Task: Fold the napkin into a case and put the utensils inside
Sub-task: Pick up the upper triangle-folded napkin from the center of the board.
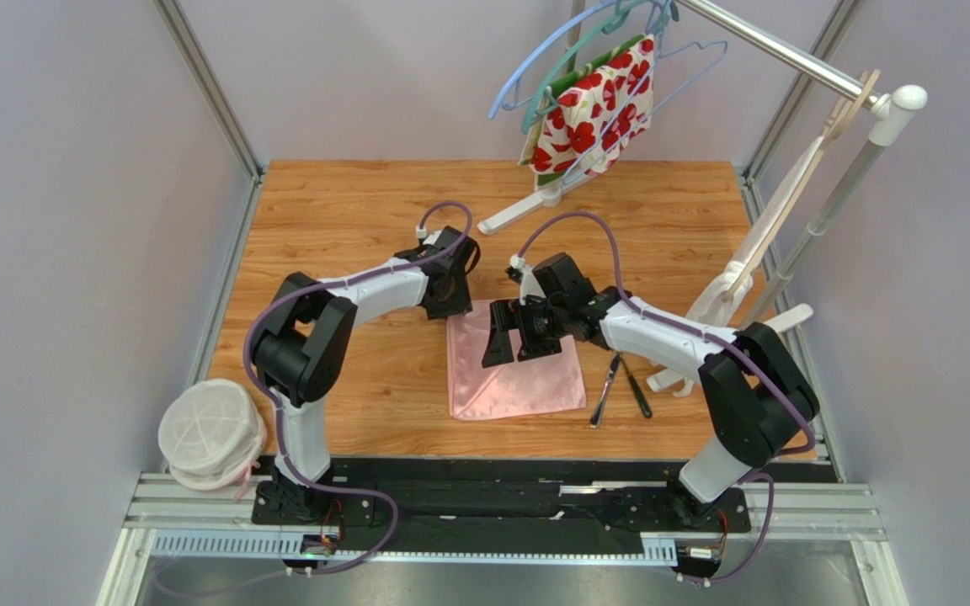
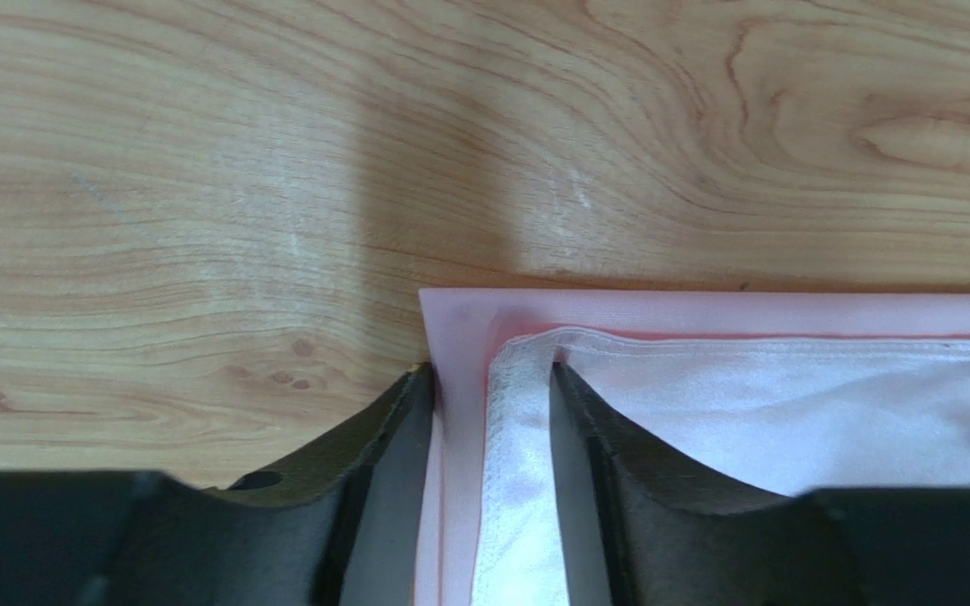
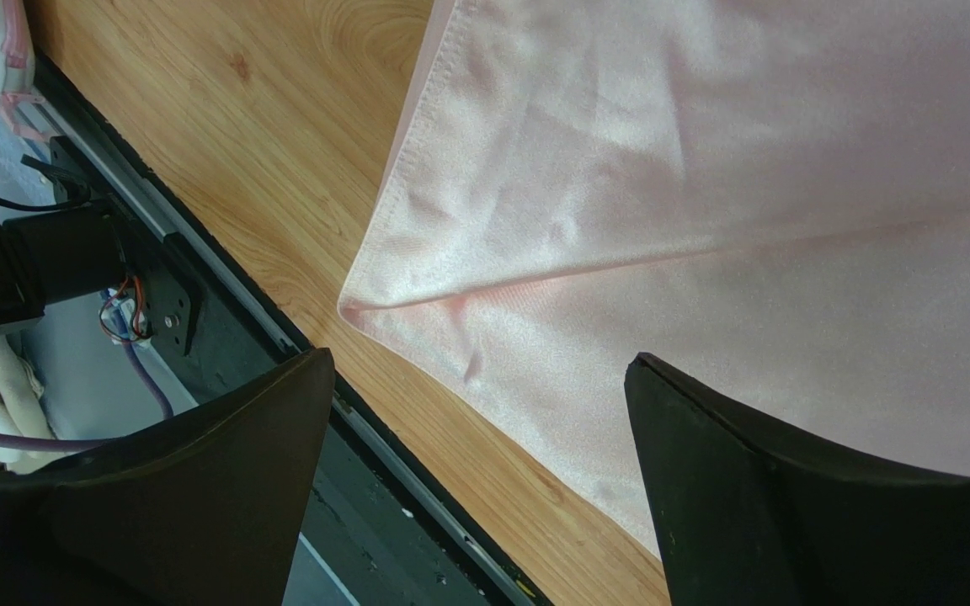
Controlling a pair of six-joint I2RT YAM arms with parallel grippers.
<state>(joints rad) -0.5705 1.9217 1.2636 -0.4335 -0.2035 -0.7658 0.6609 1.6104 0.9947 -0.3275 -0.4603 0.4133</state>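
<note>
Top external view: the light-pink napkin [image 1: 518, 374] lies folded flat on the wooden worktop [image 1: 351, 227] at mid-frame, with the two utensils, a fork [image 1: 604, 389] and a darker thin piece [image 1: 637, 389], just right of it and not touching it. The left end effector [image 1: 452, 306] sits at the napkin's upper-left corner. In the left wrist view its fingers [image 2: 389, 417] stand partly apart, straddling the hemmed upper layer of the cloth [image 2: 768, 404] without pinching it. The right end effector [image 1: 514, 346] hangs over the napkin's upper middle. In the right wrist view it [image 3: 480, 364] gapes wide, holding nothing, with the creased cloth [image 3: 731, 190] below it.
</note>
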